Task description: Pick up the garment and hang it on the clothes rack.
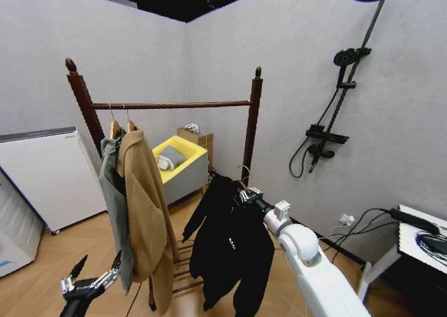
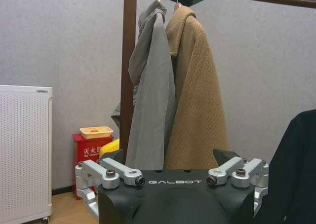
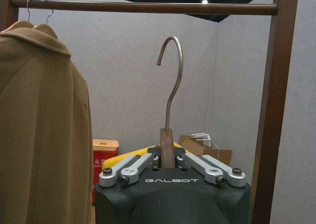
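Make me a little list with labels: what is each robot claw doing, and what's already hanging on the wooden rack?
right claw: shut on the hanger of the black jacket, hook below the top bar
left claw: open, low beside the coats, holding nothing
clothes rack: tan coat and grey jacket hang at its left end

Black long-sleeved garment (image 1: pixel 227 251) hung limp on a wooden hanger (image 3: pixel 167 146), metal hook upright, below and in front of the dark reddish-brown clothes rack (image 1: pixel 174 105), near its right post.
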{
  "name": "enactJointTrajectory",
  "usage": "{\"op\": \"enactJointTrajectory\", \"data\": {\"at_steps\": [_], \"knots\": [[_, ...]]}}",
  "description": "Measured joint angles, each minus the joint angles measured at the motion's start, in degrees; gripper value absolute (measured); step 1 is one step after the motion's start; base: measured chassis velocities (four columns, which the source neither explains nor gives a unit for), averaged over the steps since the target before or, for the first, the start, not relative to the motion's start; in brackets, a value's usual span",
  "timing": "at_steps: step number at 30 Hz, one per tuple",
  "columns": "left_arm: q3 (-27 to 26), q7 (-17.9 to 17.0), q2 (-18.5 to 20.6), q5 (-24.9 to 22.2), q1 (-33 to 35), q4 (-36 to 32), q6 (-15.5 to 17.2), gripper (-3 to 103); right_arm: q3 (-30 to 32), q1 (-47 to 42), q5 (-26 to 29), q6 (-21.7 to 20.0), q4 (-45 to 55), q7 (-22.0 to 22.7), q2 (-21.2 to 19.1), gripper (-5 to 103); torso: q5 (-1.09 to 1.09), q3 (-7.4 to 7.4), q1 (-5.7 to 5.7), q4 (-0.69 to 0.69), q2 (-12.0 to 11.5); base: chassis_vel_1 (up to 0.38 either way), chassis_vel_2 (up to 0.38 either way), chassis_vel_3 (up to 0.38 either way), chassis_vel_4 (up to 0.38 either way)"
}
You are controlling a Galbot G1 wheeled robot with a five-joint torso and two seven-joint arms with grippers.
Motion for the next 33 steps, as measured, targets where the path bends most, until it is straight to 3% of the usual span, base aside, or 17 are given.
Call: {"op": "enactJointTrajectory", "data": {"at_steps": [13,23,33], "knots": [[0.00,0.00,0.00,0.00,0.00,0.00,0.00,100,0.38,-0.37,-0.05,0.24,0.10,-0.13,0.18,9,-0.01,0.01,0.01,0.04,-0.01,0.000,0.050,0.053,0.005],[0.00,0.00,0.00,0.00,0.00,0.00,0.00,100,1.02,-0.01,0.46,0.10,-0.22,-0.03,-0.05,9,0.00,0.01,0.01,0.00,-0.01,0.001,0.028,0.020,-0.004],[0.00,0.01,0.00,0.00,0.00,0.00,0.00,100,-2.78,9.99,6.09,-2.74,-2.29,3.59,-0.64,9,-0.01,0.01,0.01,0.04,-0.01,0.000,0.000,0.000,0.000]]}}
